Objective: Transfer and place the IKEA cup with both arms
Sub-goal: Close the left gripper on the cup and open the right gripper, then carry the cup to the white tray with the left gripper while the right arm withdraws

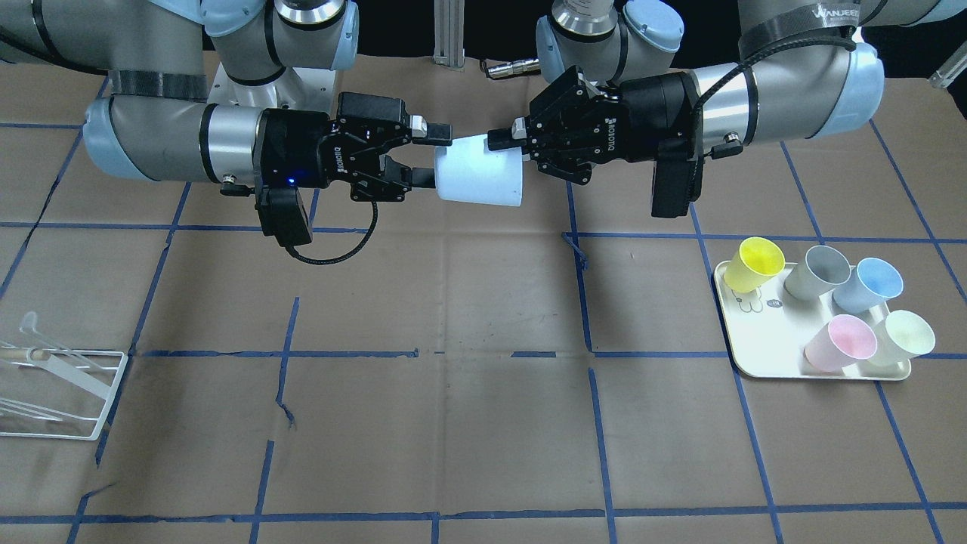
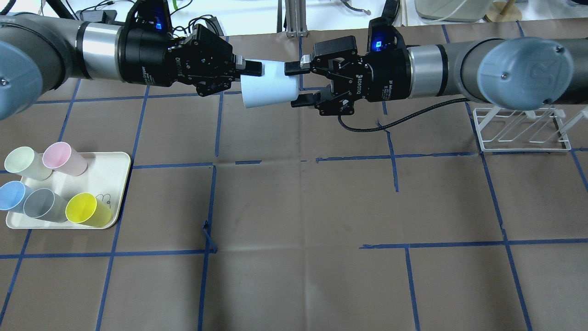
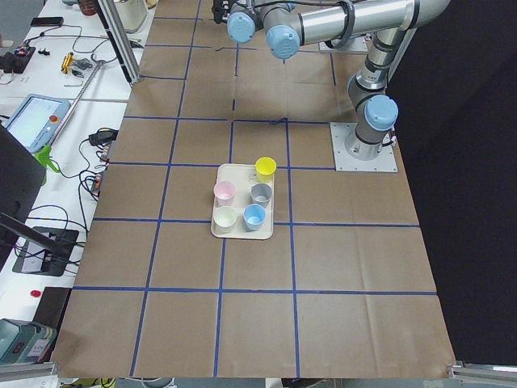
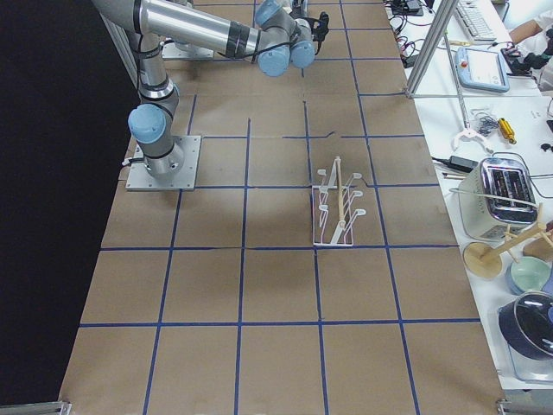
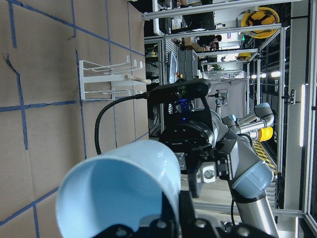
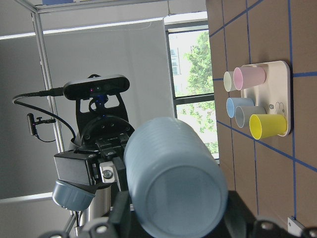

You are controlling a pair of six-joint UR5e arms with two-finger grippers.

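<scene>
The pale blue IKEA cup [image 2: 268, 87] hangs on its side in mid-air over the table's far middle, between both arms. My left gripper [image 2: 248, 76] is shut on its rim. In the left wrist view the open cup [image 5: 119, 188] faces the camera. My right gripper [image 2: 296, 85] is open, with one finger on each side of the narrow base. I see no firm contact. The right wrist view shows the cup's base [image 6: 173, 183] end on. In the front view the cup [image 1: 480, 177] sits between the right gripper [image 1: 429, 157] and the left gripper [image 1: 508, 143].
A cream tray [image 2: 110, 161] at the table's left holds several pastel cups, among them a second blue cup [image 2: 11, 195] and a grey cup [image 2: 43, 204]. A white wire rack [image 2: 523, 133] stands at the right. Blue tape lines cross the brown table.
</scene>
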